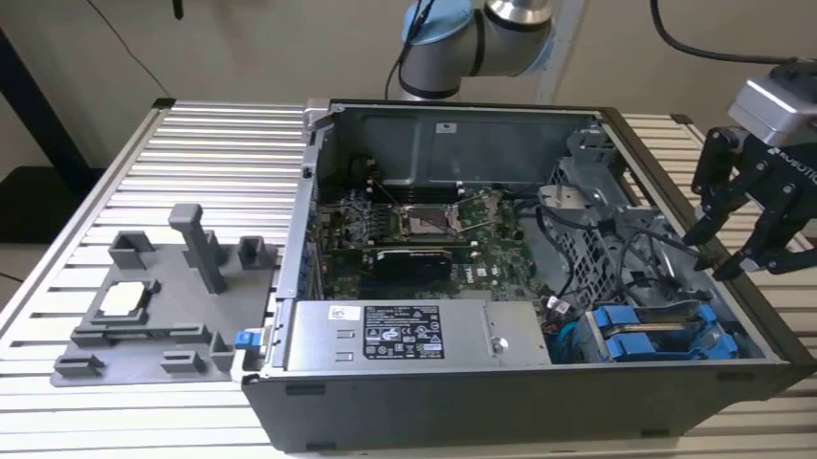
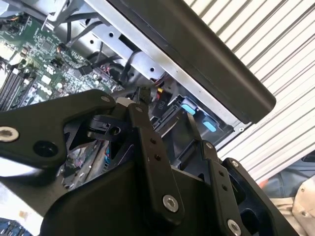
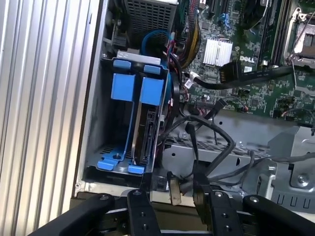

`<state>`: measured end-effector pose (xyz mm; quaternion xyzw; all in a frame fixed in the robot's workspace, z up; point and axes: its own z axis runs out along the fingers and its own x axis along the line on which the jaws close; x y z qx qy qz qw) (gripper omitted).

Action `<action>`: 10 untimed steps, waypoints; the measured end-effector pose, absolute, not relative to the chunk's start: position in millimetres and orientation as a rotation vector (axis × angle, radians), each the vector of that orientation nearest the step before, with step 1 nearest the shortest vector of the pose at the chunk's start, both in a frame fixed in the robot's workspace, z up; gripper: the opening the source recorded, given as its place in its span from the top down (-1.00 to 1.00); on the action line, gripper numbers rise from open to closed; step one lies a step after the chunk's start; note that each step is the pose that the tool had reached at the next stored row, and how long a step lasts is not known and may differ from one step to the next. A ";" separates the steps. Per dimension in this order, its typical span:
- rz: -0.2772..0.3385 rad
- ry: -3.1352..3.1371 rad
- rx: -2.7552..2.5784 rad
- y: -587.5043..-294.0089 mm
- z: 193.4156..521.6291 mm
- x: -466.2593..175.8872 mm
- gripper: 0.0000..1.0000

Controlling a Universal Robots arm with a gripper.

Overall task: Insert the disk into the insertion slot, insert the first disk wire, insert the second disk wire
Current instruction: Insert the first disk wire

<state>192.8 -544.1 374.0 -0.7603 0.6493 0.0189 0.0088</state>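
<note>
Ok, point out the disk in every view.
Exterior view: disk by the case wall, on the exterior view's right.
First wrist view: disk on edge beside the case wall.
Second wrist view: disk's blue tabs just inside the case wall.
Shared landmark: motherboard.

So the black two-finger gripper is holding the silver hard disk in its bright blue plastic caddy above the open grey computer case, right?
Not holding it. The gripper hangs open and empty above the case. The first wrist view shows the disk standing in the case's corner bay.
</note>
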 end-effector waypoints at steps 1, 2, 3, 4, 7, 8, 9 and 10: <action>0.063 2.026 -2.381 -544.1 373.7 193.5 0.07; 0.067 2.024 -2.388 -544.0 373.4 194.2 0.07; 0.071 2.022 -2.395 -544.0 373.0 194.6 0.07; 0.074 2.020 -2.400 -544.0 372.7 195.2 0.07; 0.076 2.006 -2.414 -544.0 372.2 198.2 0.07; 0.076 2.003 -2.417 -544.0 372.1 198.4 0.07; 0.076 2.002 -2.417 -544.0 372.1 198.4 0.07; 0.076 2.001 -2.418 -544.0 372.2 198.4 0.07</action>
